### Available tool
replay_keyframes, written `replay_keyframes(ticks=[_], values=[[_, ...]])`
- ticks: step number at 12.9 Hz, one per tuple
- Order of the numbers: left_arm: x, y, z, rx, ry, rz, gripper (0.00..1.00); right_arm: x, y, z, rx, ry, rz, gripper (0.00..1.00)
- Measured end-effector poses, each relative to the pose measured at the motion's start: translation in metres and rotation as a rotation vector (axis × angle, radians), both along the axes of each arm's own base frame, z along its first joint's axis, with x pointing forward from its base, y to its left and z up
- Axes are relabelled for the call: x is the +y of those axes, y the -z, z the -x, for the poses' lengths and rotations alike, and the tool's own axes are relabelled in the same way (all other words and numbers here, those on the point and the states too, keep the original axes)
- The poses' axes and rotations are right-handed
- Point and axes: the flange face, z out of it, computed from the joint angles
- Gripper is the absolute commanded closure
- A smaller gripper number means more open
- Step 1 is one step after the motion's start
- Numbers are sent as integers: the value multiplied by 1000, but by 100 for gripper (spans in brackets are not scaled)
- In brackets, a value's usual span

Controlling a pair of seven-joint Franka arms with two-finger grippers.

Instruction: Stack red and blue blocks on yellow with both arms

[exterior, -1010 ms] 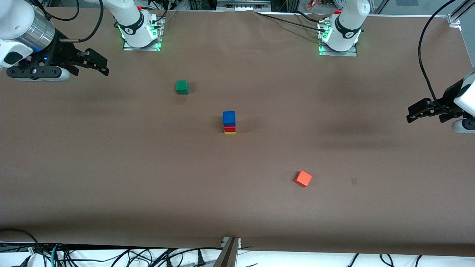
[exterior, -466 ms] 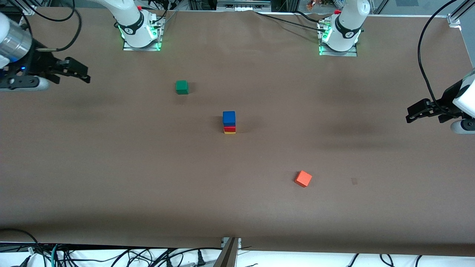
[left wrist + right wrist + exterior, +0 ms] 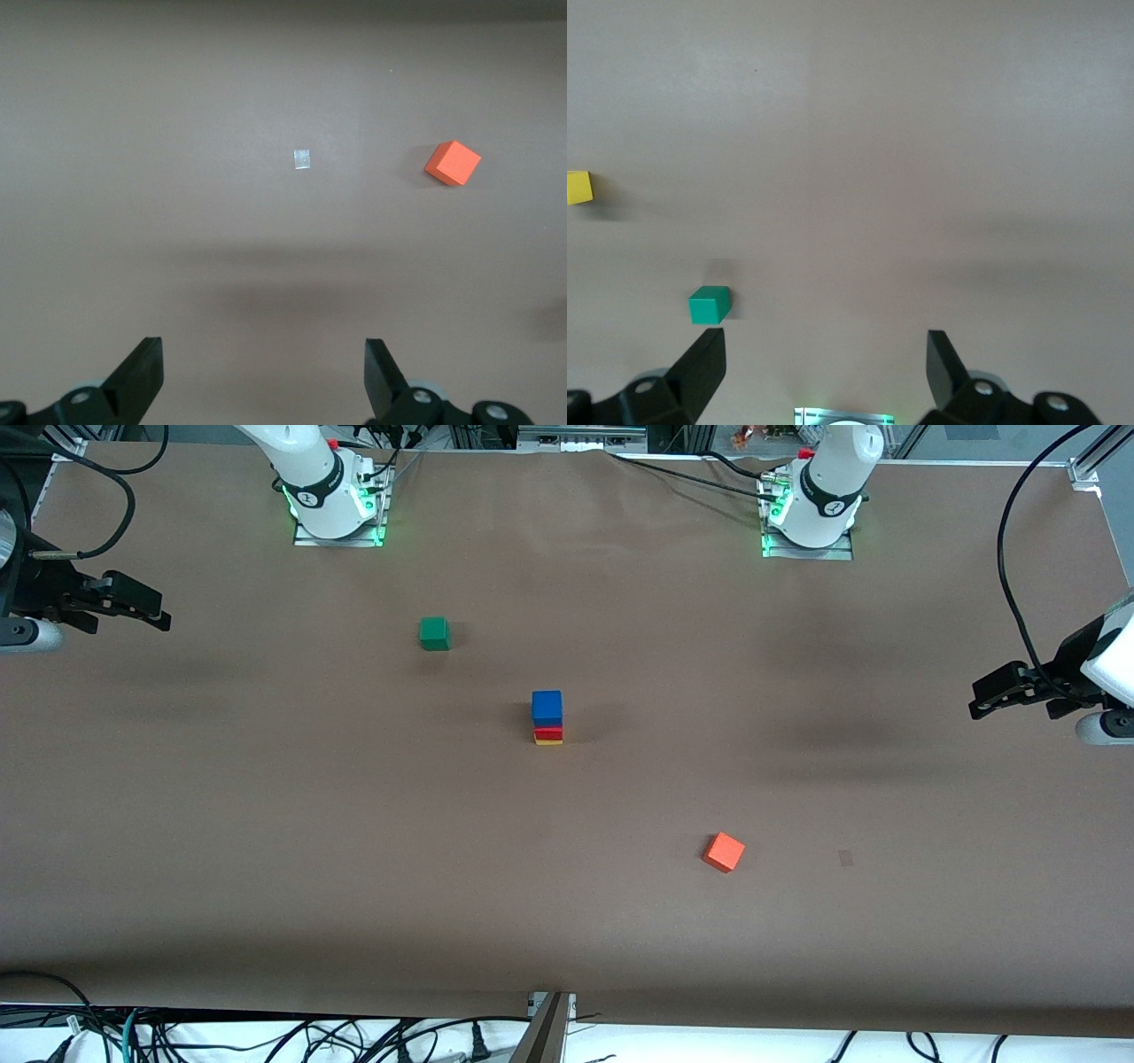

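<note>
Stacked at the middle of the brown table (image 3: 354,824): yellow cube (image 3: 548,741) at the bottom, red cube (image 3: 548,732) on it, blue cube (image 3: 547,706) on top, edges closely lined up, tower upright and untouched by either arm.

Taking the tower as the dial's centre in the front view: at about ten o'clock, well apart, a green cube (image 3: 434,633), lying farther from the front camera. At about four o'clock, also well apart, an orange cube (image 3: 725,852), turned corner-on and lying nearer to the front camera. Past that, toward the left arm's end, a small pale scrap (image 3: 846,857) flat on the table.

At three o'clock, over the left arm's end of the table: left gripper (image 3: 979,698), jaws spread wide, holding nothing; fingers (image 3: 142,367) apart in the left wrist view, with bare table between them.

Between nine and ten o'clock, over the right arm's end of the table: right gripper (image 3: 162,618), likewise released and empty, well clear of the tower.
</note>
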Motion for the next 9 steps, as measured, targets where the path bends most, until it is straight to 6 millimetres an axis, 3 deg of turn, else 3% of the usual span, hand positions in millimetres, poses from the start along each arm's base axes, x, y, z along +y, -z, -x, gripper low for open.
replay_keyframes(ticks=[4,9], values=[[-1,1,-1,2,2,0,0,15,-12,4,-17,-28,0,0],[-4,2,-1,3,7,0,0,33,-51,12,-35,-66,1,0]])
